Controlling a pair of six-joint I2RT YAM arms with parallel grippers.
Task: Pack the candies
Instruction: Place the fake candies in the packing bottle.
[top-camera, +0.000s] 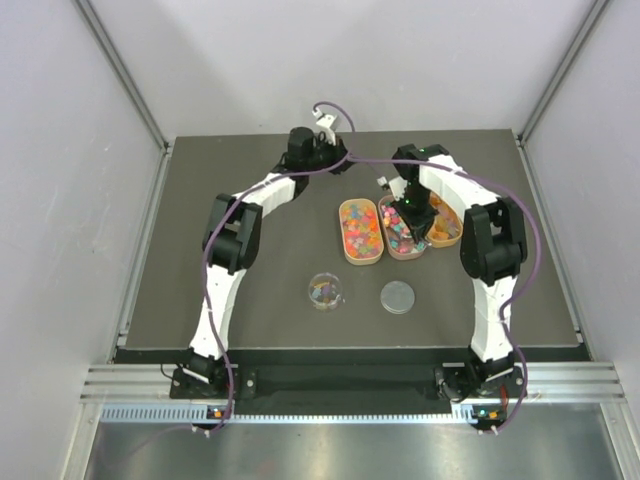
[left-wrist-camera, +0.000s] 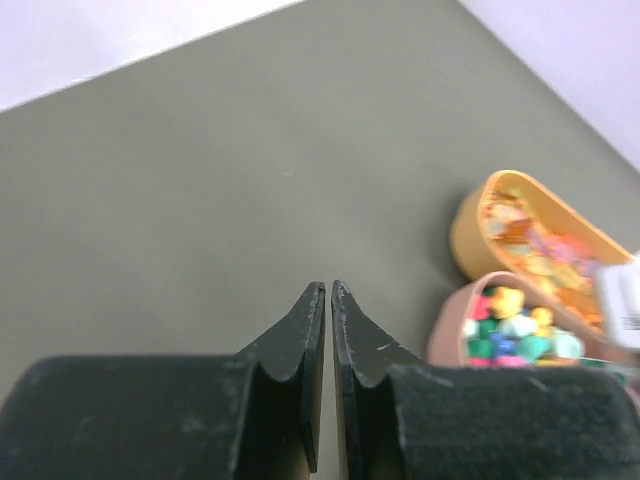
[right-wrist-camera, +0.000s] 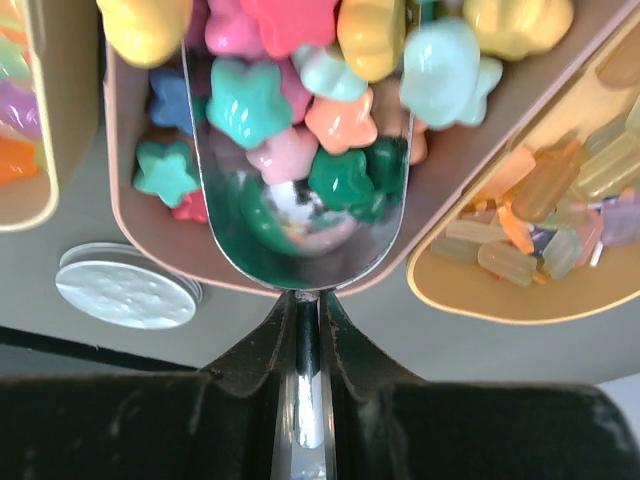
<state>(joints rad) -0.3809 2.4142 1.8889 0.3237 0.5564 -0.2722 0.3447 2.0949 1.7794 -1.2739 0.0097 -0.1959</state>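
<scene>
**A:** Where's the R gripper (right-wrist-camera: 308, 297)?

**B:** We see its jaws pinching the thin handle of the shiny metal scoop (right-wrist-camera: 300, 225). The scoop's bowl lies in the middle pinkish oval tray (right-wrist-camera: 120, 170), among the small multicoloured star-shaped candies (right-wrist-camera: 245, 100). A few sit in the bowl itself.

**A:** Neighbours?

**B:** In the R wrist view we've a tan oval tray (right-wrist-camera: 40, 150) at 9 o'clock of the scoop w/ more sweets. A yellow oval tray (right-wrist-camera: 480, 300) at 4 o'clock holds pale oblong ones. The round clear lid (right-wrist-camera: 125, 290) lies flat on the dark grey table (top-camera: 250, 300) at 8 o'clock.

**A:** L gripper (left-wrist-camera: 328, 288)?

**B:** Jaws pressed almost together, just a hairline slit, nothing between. It hangs over bare table, w/ two trays at its 3–4 o'clock.

**A:** From above?

**B:** We spot a small round clear cup (top-camera: 325, 291) w/ some candies, at 9 o'clock of the lid and apart from it.
</scene>
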